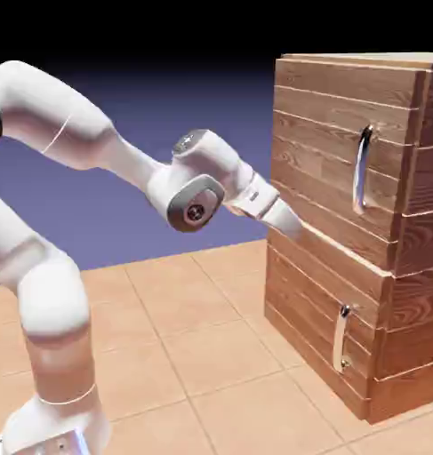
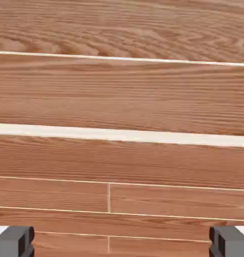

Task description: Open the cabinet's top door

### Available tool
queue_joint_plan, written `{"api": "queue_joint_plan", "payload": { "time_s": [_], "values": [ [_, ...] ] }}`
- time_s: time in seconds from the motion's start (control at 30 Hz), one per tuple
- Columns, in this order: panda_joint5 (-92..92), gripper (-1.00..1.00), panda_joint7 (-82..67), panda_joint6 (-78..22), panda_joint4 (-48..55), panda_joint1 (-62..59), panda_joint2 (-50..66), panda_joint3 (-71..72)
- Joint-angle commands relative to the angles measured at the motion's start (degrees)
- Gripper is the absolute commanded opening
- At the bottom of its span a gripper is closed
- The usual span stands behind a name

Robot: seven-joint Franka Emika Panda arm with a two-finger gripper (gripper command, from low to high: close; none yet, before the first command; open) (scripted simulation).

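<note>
- Your white arm's gripper (image 1: 293, 225) angles down toward the tall cabinet of reddish-brown wood planks (image 1: 322, 293), near the seam below the larger upper door (image 1: 331, 151).
- Your jaws stand wide with nothing between them; the hand view shows only planks.
- The long curved silver handle (image 1: 363, 169) sits well off toward the door's far edge, so you'll likely need to shift across and up to reach it.

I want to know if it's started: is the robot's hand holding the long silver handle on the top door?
No, the gripper sits low at the top door's left side, apart from the long handle.
</note>
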Motion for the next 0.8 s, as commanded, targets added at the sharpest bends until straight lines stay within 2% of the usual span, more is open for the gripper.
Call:
{"api": "queue_joint_plan", "payload": {
  "time_s": [0.0,0.77],
  "values": [
    [-2.5,0.00,1.6,-0.1,0.4,0.8,-0.6,-1.1],
    [-59.8,0.00,39.1,-1.8,9.9,20.2,-13.3,-25.3]
  ]
}}
